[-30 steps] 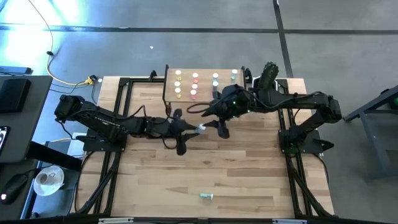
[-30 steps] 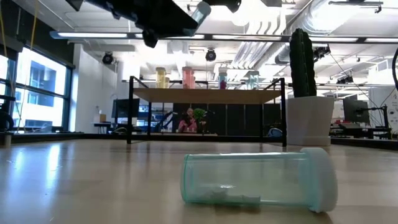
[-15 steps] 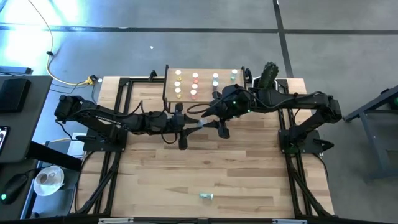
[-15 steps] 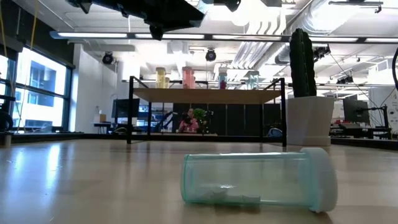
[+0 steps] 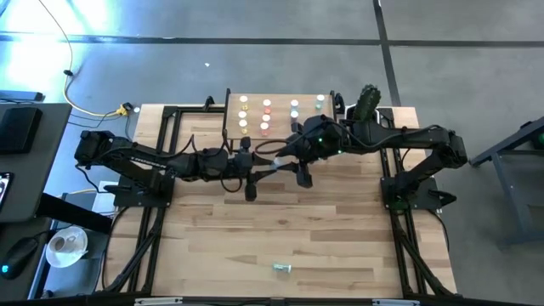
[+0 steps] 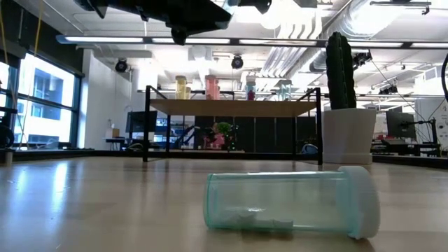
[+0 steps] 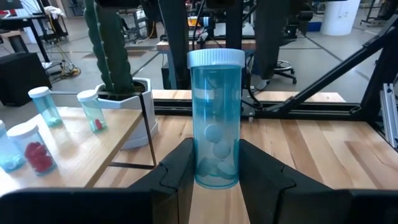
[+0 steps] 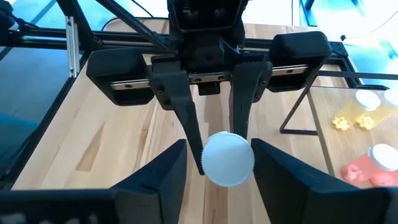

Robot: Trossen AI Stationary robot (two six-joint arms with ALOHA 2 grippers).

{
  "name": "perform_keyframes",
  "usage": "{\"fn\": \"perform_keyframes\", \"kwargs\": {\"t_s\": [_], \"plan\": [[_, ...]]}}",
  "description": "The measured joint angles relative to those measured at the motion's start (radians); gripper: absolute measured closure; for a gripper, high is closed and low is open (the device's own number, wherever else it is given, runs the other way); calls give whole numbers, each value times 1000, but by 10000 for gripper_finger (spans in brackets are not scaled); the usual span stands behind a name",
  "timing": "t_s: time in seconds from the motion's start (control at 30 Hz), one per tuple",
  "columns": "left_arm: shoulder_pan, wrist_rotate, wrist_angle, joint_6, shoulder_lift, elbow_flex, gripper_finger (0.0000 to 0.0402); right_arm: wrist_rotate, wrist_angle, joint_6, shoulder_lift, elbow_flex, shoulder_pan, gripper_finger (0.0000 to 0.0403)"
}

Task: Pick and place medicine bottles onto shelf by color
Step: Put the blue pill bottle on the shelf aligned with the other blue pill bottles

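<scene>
light: bright, overhead | glare: window, far-left floor | blur: near bottle (image 6: 290, 203)

Bottle (image 8: 227, 158): white cap facing the camera, between the right gripper (image 8: 216, 163) jaws.
Left gripper (image 8: 214, 134): opposite, clamped on it.
Shelf (image 8: 351, 84): yellow and pink bottles.

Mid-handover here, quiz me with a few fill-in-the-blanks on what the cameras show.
1. The left claw grips a ___ bottle with a white cap.
2. The lone bottle at the front of the table lies on its ___.
3. Beside the shelf, the white pot holds a ___.

Missing words: blue; side; cactus
</scene>
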Motion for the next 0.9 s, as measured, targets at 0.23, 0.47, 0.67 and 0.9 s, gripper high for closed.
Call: {"fn": "perform_keyframes", "kwargs": {"t_s": [0.23,0.47,0.67,0.9], "plan": [[19,11,-3,1,0,0,304,9,5,2,8,0,-2,289],[23,7,-9,0,2,-1,304,19,7,3,19,0,-1,296],[24,0,-12,32,2,-1,298,39,4,4,20,0,-1,295],[25,-8,-8,19,-1,1,244,90,-14,38,6,0,0,295]]}}
